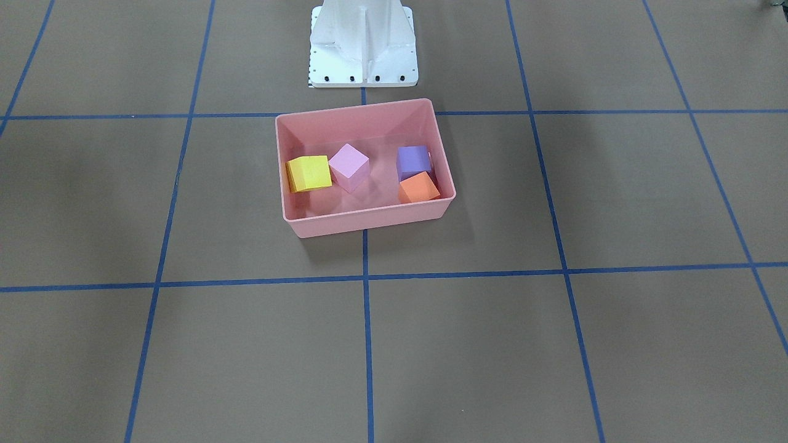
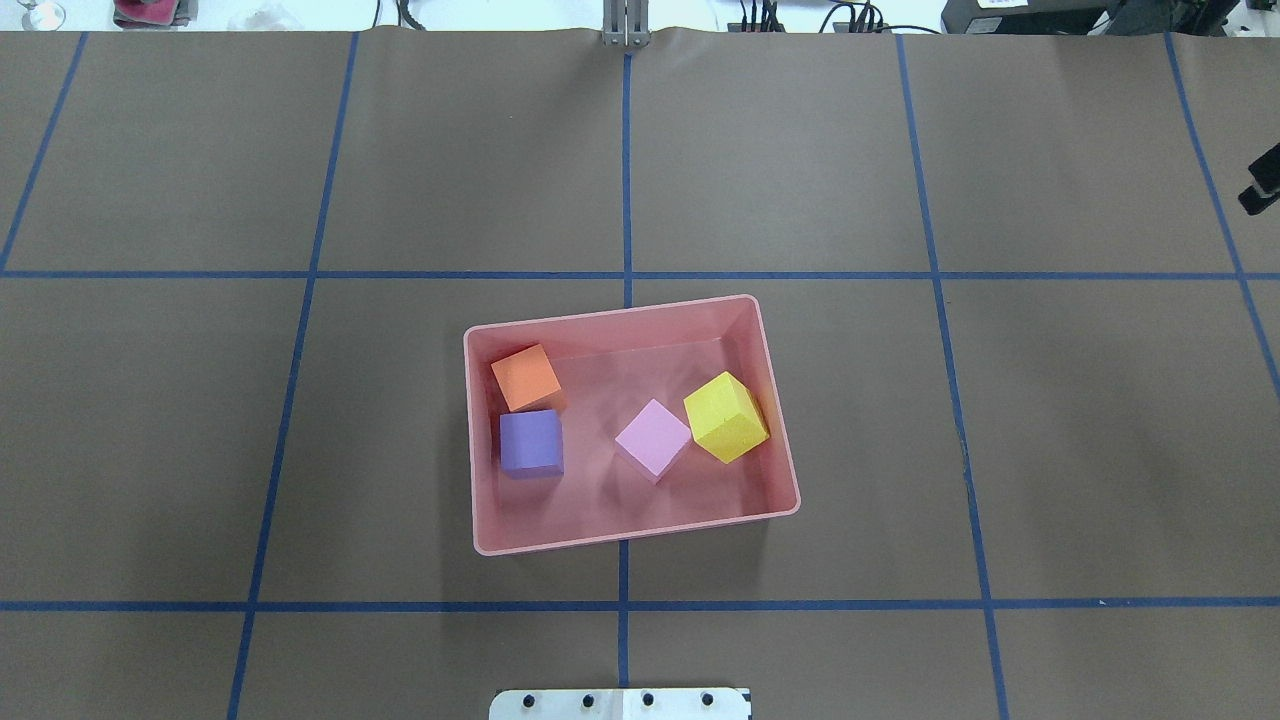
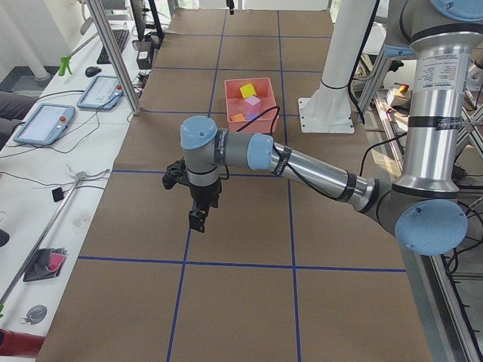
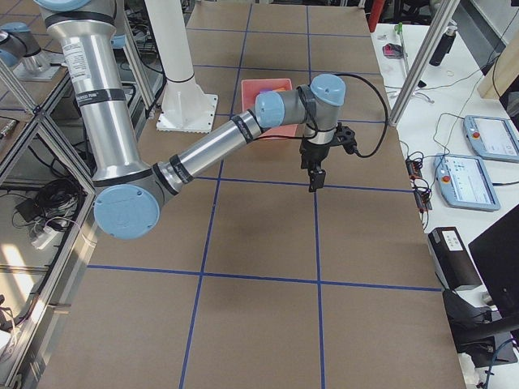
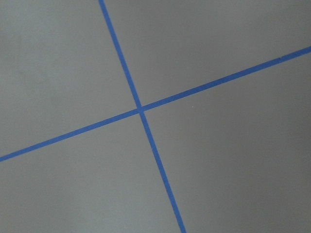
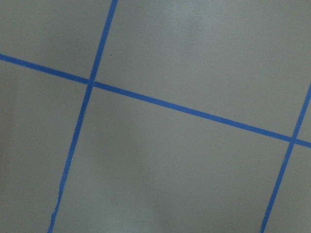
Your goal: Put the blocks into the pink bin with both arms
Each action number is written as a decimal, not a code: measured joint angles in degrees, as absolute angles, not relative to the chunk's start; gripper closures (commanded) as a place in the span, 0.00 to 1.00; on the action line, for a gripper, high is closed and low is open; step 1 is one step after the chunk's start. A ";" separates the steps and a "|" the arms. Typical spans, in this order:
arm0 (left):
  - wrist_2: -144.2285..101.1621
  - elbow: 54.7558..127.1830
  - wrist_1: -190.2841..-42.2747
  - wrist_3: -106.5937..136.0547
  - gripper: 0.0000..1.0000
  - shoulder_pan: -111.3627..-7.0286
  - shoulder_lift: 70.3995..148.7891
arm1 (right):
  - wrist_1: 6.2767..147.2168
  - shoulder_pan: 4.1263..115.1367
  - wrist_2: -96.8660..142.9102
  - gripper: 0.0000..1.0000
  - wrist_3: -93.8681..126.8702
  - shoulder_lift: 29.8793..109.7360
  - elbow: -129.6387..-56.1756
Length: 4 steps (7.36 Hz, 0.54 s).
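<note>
The pink bin [image 2: 630,535] sits at the table's middle, close to the robot's base. All of the blocks lie inside it: the orange [image 2: 525,377] and the purple [image 2: 531,441] side by side at one end, the light pink [image 2: 653,438] near the middle, the yellow [image 2: 726,416] tilted against the other end wall. My left gripper [image 3: 198,219] hangs over bare table far from the bin, and so does my right gripper [image 4: 314,180] at the opposite end. Whether either is open or shut I cannot tell. The wrist views show only tape lines.
The white robot base [image 1: 363,49] stands just behind the bin [image 1: 363,218]. Blue tape lines grid the brown table. Side benches carry tablets [image 3: 45,121], cables and metal posts [image 4: 422,65]. A dark part [image 2: 1262,185] pokes in at the overhead view's right edge.
</note>
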<state>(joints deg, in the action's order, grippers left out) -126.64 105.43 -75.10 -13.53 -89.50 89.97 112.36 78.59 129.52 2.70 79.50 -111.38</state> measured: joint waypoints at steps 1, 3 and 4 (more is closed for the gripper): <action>-126.67 104.51 -75.73 -13.54 0.00 -89.73 89.64 | 108.72 79.80 129.65 0.00 2.74 82.87 -109.39; -126.96 104.82 -76.72 -13.57 0.00 -90.55 86.87 | 100.10 81.28 130.26 0.00 2.59 89.29 -104.77; -127.16 105.07 -77.53 -13.53 0.00 -90.80 85.24 | 94.53 81.95 130.79 0.00 2.64 92.18 -102.67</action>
